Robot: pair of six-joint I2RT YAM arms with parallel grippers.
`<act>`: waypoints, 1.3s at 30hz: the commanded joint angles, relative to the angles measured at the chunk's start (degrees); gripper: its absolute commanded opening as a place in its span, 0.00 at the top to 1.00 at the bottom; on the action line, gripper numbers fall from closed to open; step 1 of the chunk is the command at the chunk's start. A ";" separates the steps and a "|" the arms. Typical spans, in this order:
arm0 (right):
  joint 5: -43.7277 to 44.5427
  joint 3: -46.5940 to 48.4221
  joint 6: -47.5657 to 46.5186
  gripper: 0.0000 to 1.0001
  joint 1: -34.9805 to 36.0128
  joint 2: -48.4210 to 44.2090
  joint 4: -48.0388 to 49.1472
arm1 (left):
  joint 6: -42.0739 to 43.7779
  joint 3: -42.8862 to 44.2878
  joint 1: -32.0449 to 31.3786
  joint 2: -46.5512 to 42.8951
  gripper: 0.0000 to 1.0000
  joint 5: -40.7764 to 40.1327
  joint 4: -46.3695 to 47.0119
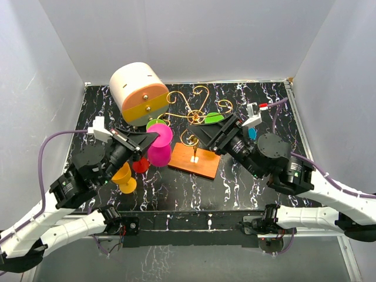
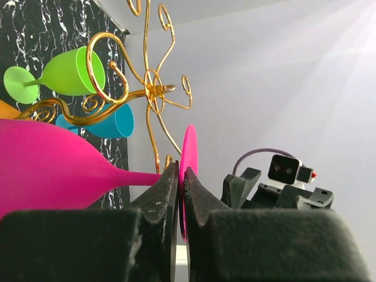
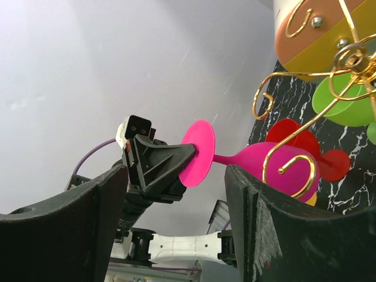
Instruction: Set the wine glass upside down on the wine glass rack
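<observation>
The pink wine glass (image 1: 159,153) is held by its round foot in my left gripper (image 1: 151,138), just left of the wine glass rack (image 1: 194,108), a gold wire stand on an orange base (image 1: 202,164). In the left wrist view the jaws (image 2: 181,176) are shut on the edge of the pink foot (image 2: 189,154), with the bowl (image 2: 47,167) off to the left and the gold rack (image 2: 150,91) beyond. My right gripper (image 1: 205,132) is open and empty beside the rack. Its view (image 3: 176,176) shows the pink glass (image 3: 276,167) and the left gripper (image 3: 161,167).
A cream-and-orange drum box (image 1: 139,93) stands at the back left. Green glasses (image 1: 214,117) and a blue glass (image 1: 252,133) stand near the rack. A red glass (image 1: 140,165) and an orange glass (image 1: 124,177) stand under the left arm.
</observation>
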 commanded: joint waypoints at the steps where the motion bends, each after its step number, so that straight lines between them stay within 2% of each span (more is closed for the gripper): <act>1: 3.30 -1.46 -2.02 0.35 0.21 -1.67 2.24 | 0.49 1.97 0.04 2.43 1.00 -2.59 3.60; 5: 2.32 -1.51 -1.96 0.36 0.22 -1.52 2.29 | 0.19 1.30 0.02 4.55 1.00 -3.79 6.09; 11: 1.39 -2.01 -1.89 0.36 0.22 -1.99 3.33 | 4.14 1.82 0.05 8.68 1.00 -4.20 14.19; 21: 2.54 -0.55 -2.73 0.37 0.22 -3.25 2.55 | 4.77 3.75 0.26 13.03 1.00 -7.21 14.83; 27: 2.49 0.10 -2.43 0.39 0.22 -2.71 1.79 | 2.14 7.88 4.89 18.10 1.00 -3.52 11.99; 30: 1.90 0.20 -2.02 0.40 0.22 -2.57 1.15 | 1.23 6.56 6.94 18.20 1.00 -0.51 14.80; 39: 1.82 -0.77 -1.06 0.41 0.22 -3.06 1.54 | -1.04 5.84 13.97 17.07 1.00 2.94 13.04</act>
